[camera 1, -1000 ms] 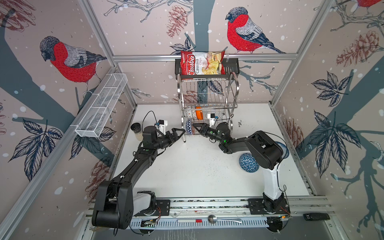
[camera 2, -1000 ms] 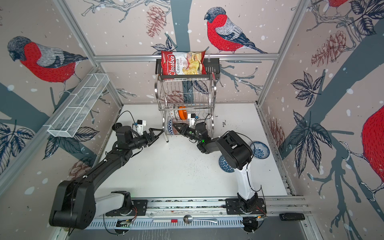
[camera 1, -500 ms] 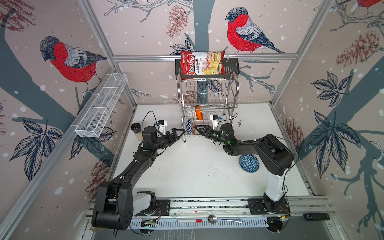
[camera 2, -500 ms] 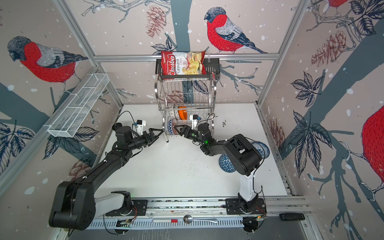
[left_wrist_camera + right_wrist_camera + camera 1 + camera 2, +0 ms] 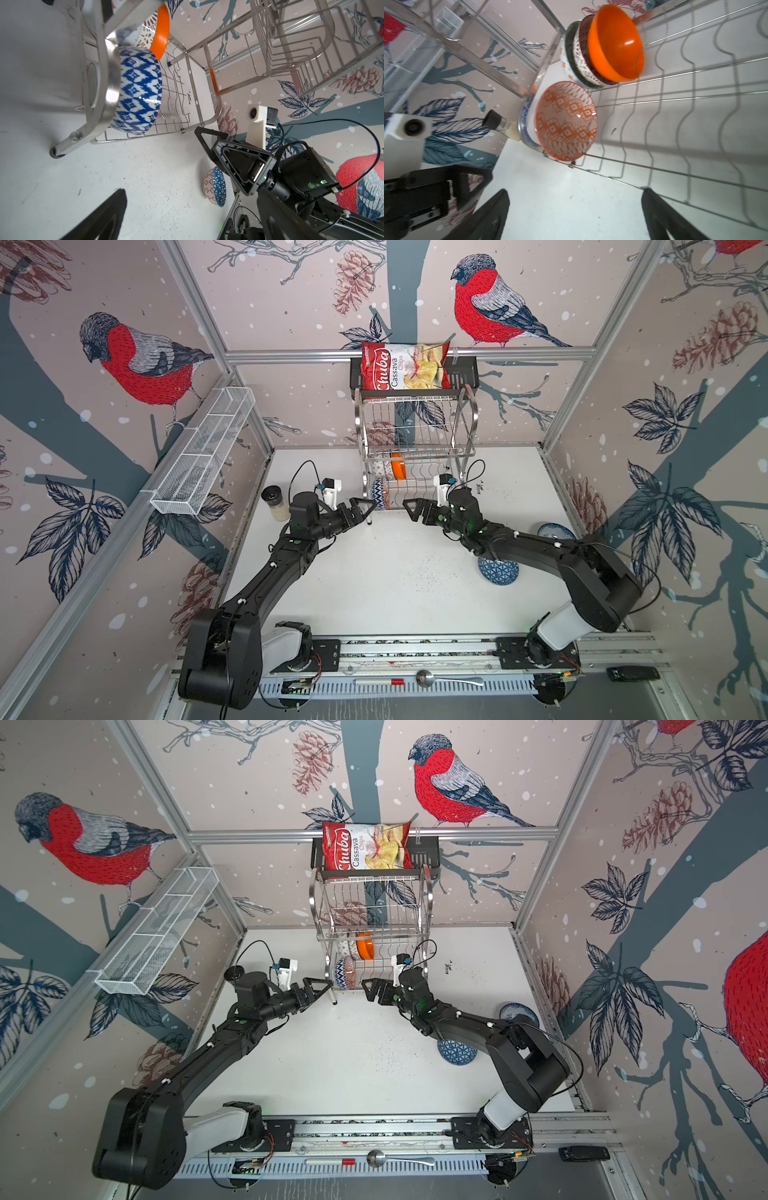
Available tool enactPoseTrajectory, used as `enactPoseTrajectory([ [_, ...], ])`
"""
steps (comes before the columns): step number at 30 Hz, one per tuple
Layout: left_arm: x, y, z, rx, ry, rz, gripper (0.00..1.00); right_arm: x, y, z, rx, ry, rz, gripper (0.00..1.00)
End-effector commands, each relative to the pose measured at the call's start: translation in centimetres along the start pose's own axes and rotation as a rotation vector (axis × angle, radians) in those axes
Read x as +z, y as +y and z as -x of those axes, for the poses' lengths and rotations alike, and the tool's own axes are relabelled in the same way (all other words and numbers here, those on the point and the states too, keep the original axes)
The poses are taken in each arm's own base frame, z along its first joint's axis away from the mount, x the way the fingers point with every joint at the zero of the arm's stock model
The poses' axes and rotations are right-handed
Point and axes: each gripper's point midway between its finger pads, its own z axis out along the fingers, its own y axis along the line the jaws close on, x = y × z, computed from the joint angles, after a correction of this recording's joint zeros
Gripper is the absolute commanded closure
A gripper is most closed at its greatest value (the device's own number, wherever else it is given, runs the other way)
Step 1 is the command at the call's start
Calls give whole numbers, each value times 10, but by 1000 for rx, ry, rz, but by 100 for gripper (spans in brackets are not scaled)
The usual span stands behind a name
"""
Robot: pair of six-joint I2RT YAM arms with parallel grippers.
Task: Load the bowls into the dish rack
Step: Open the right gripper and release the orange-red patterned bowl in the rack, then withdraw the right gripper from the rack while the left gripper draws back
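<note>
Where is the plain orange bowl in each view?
In a top view: orange bowl on the dish rack's lower tier, towards its left end.
In a top view: same slot, lower tier, left end.
Left wrist: seen edge-on beyond the blue-and-white bowl.
Right wrist: open side to the camera, end of a nested stack.
Shared landmark: the blue-and-white bowl standing in front of it.

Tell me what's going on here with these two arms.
Two robot arms are loading bowls into the dish rack. Its lower shelf holds a red-patterned bowl standing on edge and, farther back, an orange bowl nested in others. The left gripper and right gripper hover open and empty in front of the rack. A triangle-patterned bowl and a flowered bowl sit on the table beside the right arm.
</note>
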Motion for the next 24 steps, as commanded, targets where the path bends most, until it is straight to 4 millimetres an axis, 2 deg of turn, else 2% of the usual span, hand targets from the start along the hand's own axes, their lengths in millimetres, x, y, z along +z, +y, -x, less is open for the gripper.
enactPoseTrajectory([
  [1, 7, -12, -4, 84, 9, 9, 2, -18, -37, -11, -67, 25, -195, 0],
  [12, 43, -55, -46, 217, 91, -7, 2, -96, -96, -5, 5, -53, -456, 0],
  [19, 71, -67, -72, 225, 155, -39, 2, -131, -147, -27, 132, -12, -664, 1],
  [24, 82, -72, -81, 230, 184, -49, 2, -145, -156, -39, 172, -7, -701, 0],
])
